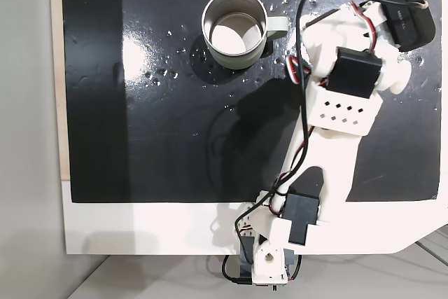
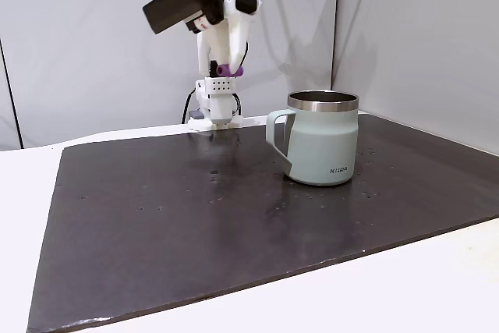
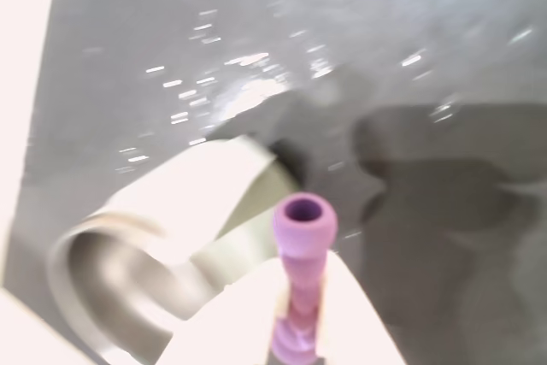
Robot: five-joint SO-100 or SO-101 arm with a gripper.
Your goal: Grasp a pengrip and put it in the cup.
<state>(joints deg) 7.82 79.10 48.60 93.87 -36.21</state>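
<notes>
The purple ribbed pengrip [image 3: 301, 284] stands upright between my white fingers [image 3: 355, 314] in the wrist view, its open end pointing away. My gripper [image 3: 301, 297] is shut on it. In a fixed view, the gripper [image 2: 226, 72] hangs high above the back of the mat with the purple pengrip [image 2: 229, 70] showing in it. The pale grey-green cup [image 2: 321, 142] stands upright on the mat, handle toward the arm. From above, the cup [image 1: 234, 50] sits left of the arm's wrist [image 1: 350, 71]. In the wrist view the cup [image 3: 128, 288] lies lower left, blurred.
A black glossy mat [image 1: 161, 138] covers most of the white table [image 1: 140, 232]. The arm's base [image 1: 269, 260] is fixed at the near edge in a fixed view. Grey wall panels [image 2: 413, 37] stand behind the table. Open mat lies left of the cup.
</notes>
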